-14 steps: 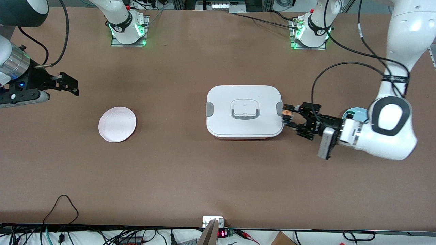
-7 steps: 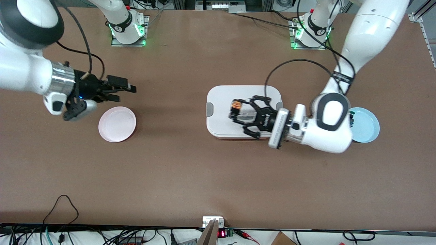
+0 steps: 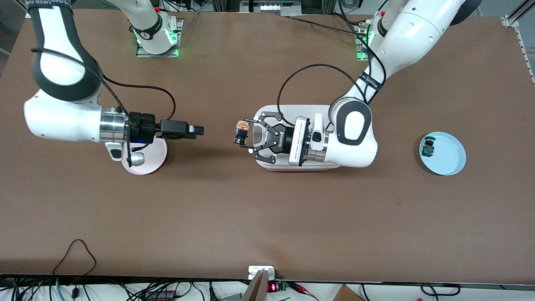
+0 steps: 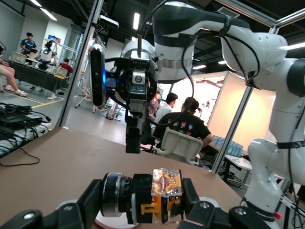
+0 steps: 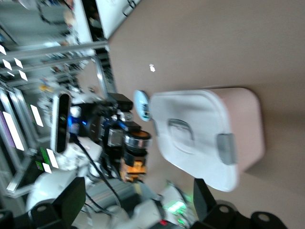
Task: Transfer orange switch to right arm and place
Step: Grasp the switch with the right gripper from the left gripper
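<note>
The orange switch (image 3: 241, 133) is a small black cylinder with an orange part and a clear cap. My left gripper (image 3: 243, 134) is shut on it and holds it above the table, just off the white box's end toward the right arm. In the left wrist view the switch (image 4: 153, 198) lies sideways between the black fingers (image 4: 97, 200). My right gripper (image 3: 196, 130) points at the switch with a short gap between them. In the right wrist view it (image 5: 138, 202) is open and empty, with the switch (image 5: 134, 160) ahead of it.
A white lidded box (image 3: 301, 110) sits mid-table under the left wrist. A pink plate (image 3: 146, 163) lies below the right wrist. A blue plate (image 3: 449, 159) at the left arm's end holds a black switch with green and blue parts (image 3: 428, 146).
My left gripper has carried the orange switch across the white box toward the right arm. My right gripper has swung in over the pink plate toward the switch.
</note>
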